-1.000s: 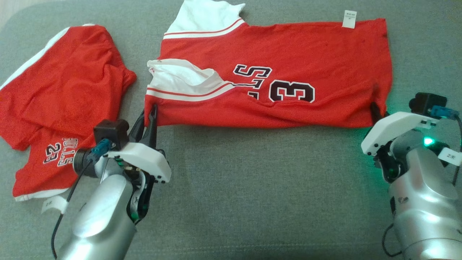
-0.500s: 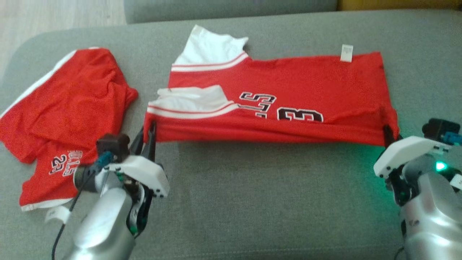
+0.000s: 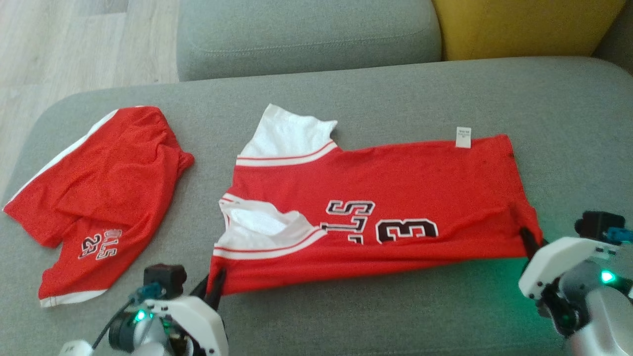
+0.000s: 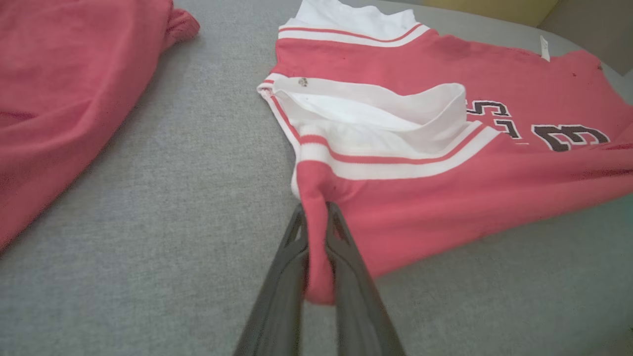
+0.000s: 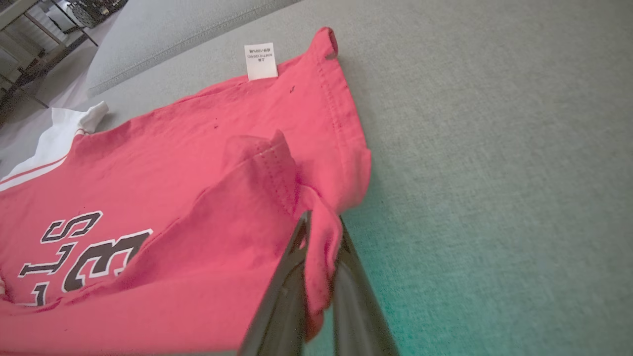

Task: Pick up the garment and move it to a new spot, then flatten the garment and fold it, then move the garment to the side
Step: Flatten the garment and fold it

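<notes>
**Item 1. Red jersey** [image 3: 395, 188]: lies spread lengthwise across the grey sofa seat [image 3: 346, 321], right of centre in the head view. There is a white sleeve with a red stripe [image 3: 289, 138] at the far left end and a white-trimmed opening [image 3: 262, 230] at the near left. Black-and-white lettering and a large "3" [image 3: 405, 231] lie sideways as seen from the robot's side. A white care label [image 3: 463, 137] stands off the far edge. The body rests flat on the seat, and both near corners are pinched up into small peaks.

**Item 2. Left gripper** [image 3: 217, 289]: sits at the jersey's near left corner. In the left wrist view its two dark fingers [image 4: 346, 257] are pressed together on a fold of red fabric, which pokes out between them just below the white trim.

**Item 3. Right gripper** [image 3: 526, 237]: sits at the jersey's near right corner. In the right wrist view the fingers [image 5: 353, 277] are clamped on the hemmed corner, with cloth bunched between them. A green glow falls on the seat beside it.

**Item 4. Second red garment** [image 3: 104, 198]: has a white side stripe and small lettering. It lies crumpled at the seat's left end, apart from the jersey.

**Item 5. Surroundings:** a grey back cushion [image 3: 306, 34], a yellow cushion [image 3: 524, 24] and a pale wooden floor [image 3: 74, 44].
</notes>
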Controlling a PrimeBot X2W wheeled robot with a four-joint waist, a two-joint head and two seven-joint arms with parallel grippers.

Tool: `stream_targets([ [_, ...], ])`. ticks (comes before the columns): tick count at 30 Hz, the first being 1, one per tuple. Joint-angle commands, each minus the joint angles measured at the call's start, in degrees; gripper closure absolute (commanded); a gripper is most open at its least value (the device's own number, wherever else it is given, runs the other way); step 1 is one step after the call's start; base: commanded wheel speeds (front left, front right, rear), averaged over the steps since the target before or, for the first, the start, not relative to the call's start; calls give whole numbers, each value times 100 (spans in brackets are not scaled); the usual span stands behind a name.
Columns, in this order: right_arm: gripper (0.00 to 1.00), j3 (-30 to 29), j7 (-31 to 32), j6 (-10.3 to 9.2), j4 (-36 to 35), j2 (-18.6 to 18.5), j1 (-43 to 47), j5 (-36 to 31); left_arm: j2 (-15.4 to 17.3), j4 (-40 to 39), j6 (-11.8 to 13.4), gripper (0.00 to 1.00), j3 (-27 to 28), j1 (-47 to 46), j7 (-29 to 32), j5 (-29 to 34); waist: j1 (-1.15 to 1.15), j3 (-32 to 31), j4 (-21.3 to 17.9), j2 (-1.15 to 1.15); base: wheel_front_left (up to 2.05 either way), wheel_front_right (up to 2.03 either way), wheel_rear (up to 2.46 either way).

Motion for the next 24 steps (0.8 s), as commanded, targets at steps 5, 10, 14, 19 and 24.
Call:
stream_targets([
  [5, 100, 84, 482, -5, -767, -306, 296, 234, 364, -755, 61, 100, 206, 158, 241, -109, 0, -55, 11, 0, 0, 0, 0],
  [10, 0, -181, 682, -5, -1291, -285, 606, 169, 393, -1075, 195, 0, 157, 256, 308, -57, 0, -35, 39, 0, 0, 0, 0],
  [14, 0, -343, 470, -5, -1955, -188, 763, -173, 322, -1188, 352, 0, 228, 254, 172, -55, 0, -11, 22, 0, 0, 0, 0],
  [19, 0, -298, -178, -5, -2674, -25, 833, -454, 120, -1347, 509, 0, 569, 156, -426, -176, 0, 13, -30, 0, 0, 0, 0],
  [24, 0, -165, -717, -5, -3091, 153, 874, -532, -74, -1436, 528, 0, 844, -69, -925, -218, 0, 136, -112, 0, 0, 0, 0],
])
